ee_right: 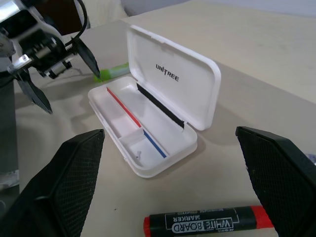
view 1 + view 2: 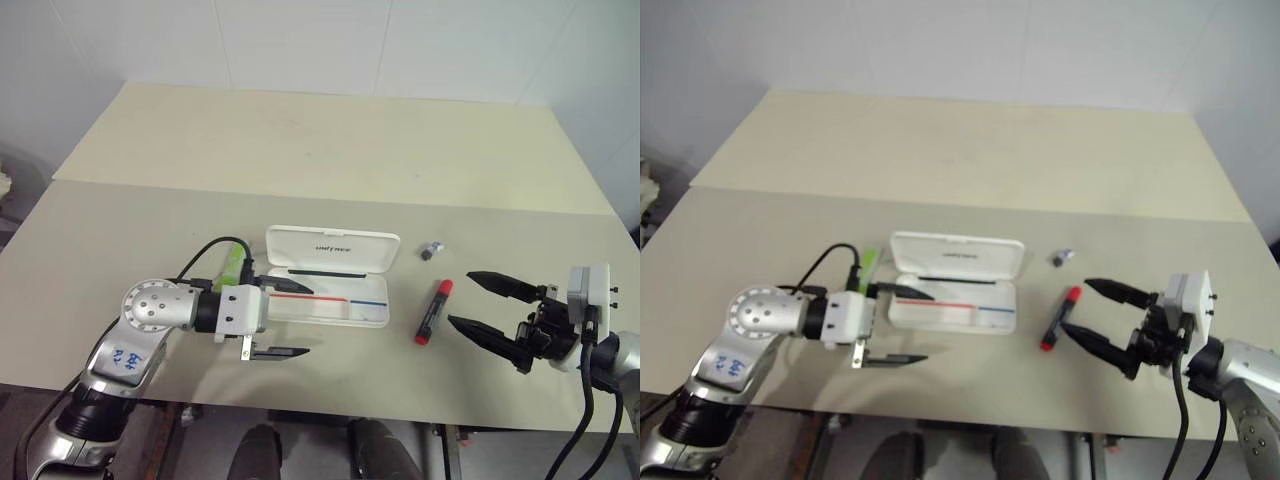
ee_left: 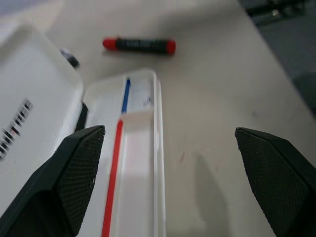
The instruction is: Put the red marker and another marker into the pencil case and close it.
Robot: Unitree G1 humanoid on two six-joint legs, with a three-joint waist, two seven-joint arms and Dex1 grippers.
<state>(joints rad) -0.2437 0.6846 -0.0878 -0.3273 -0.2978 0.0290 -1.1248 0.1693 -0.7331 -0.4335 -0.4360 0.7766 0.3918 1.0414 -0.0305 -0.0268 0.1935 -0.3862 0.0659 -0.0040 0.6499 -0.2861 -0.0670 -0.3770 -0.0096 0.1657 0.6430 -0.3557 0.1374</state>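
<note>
Right gripper (image 2: 483, 307) (jaws wide, empty) sits just beside my red marker (image 2: 433, 311), whose long axis points toward the bench's far edge; left gripper (image 2: 282, 318) gapes too.

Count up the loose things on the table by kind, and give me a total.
Markers: 2, the red marker and the light green marker.
Pencil cases: 1, the white pencil case, lid open.
Small grey-black bits: 1.
Total: 4.
</note>
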